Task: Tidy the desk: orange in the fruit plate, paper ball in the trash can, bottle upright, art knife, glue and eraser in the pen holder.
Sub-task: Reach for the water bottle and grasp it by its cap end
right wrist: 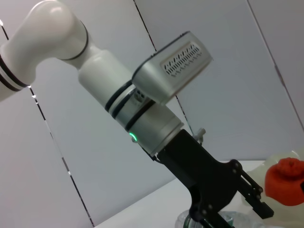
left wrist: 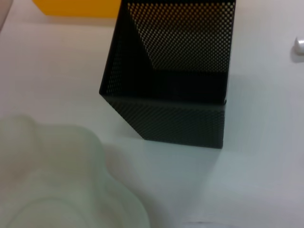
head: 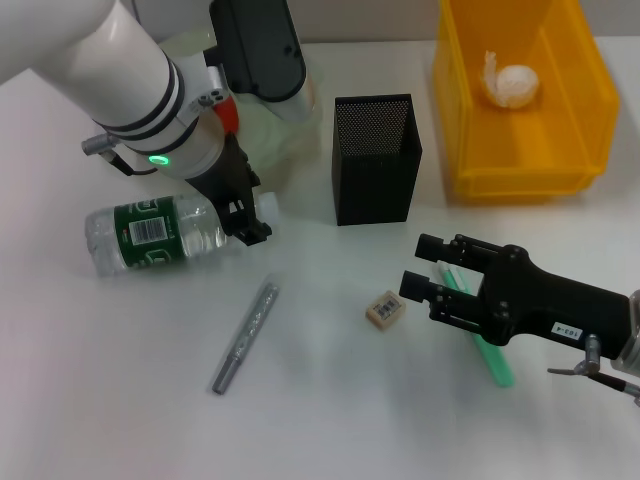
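Observation:
The bottle [head: 160, 235] lies on its side at the left. My left gripper [head: 248, 222] hangs just over its capped end; it also shows in the right wrist view [right wrist: 259, 199]. The orange [head: 229, 114] sits in the fruit plate [head: 285, 140], mostly hidden behind the left arm. The paper ball [head: 512, 85] lies in the yellow trash can [head: 590, 110]. The pen holder [head: 375, 160] stands upright in the middle. The eraser [head: 387, 308], the grey art knife [head: 245, 335] and the green glue stick [head: 490, 355] lie on the table. My right gripper [head: 420, 272] is open and empty above the glue stick, right of the eraser.
The left wrist view shows the pen holder [left wrist: 171, 95] from close by, the plate's wavy rim [left wrist: 57, 171] and a corner of the trash can [left wrist: 76, 7]. The white tabletop [head: 330, 410] spreads in front of the knife and eraser.

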Available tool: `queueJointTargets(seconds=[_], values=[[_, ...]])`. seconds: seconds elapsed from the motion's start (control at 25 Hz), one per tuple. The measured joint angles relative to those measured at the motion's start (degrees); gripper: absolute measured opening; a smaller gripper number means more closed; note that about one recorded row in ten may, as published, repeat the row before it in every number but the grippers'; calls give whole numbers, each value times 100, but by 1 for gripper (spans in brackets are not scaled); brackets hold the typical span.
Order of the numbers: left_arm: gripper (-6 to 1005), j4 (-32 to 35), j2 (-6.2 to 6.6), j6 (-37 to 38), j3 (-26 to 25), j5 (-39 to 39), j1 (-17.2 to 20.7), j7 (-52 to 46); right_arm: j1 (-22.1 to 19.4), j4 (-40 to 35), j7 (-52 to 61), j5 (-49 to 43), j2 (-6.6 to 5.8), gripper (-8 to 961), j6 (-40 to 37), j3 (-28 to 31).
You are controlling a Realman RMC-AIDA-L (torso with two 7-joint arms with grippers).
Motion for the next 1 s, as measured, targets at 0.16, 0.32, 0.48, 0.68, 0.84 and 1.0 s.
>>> queueJointTargets(seconds=[0.16, 0.32, 0.48, 0.68, 0.84, 1.0], values=[[630, -142, 0, -146, 75, 54, -10, -23, 27, 35, 0, 0, 1, 633, 0, 0], [622, -221, 0, -327, 224, 120, -12, -107, 28, 41, 0, 0, 1, 635, 0, 1], [613, -264, 0, -468, 235, 125, -7, -148, 28, 48, 0, 0, 1, 635, -1, 0], [603, -352, 1, -580, 316, 129, -5, -179, 27, 90, 0, 0, 1, 635, -1, 1], [594, -371, 0, -639, 507, 131, 15, -196, 27, 107, 0, 0, 1, 634, -1, 1], [573, -419, 0, -692, 539, 136, 11, -199, 27, 108, 0, 0, 1, 633, -1, -1]])
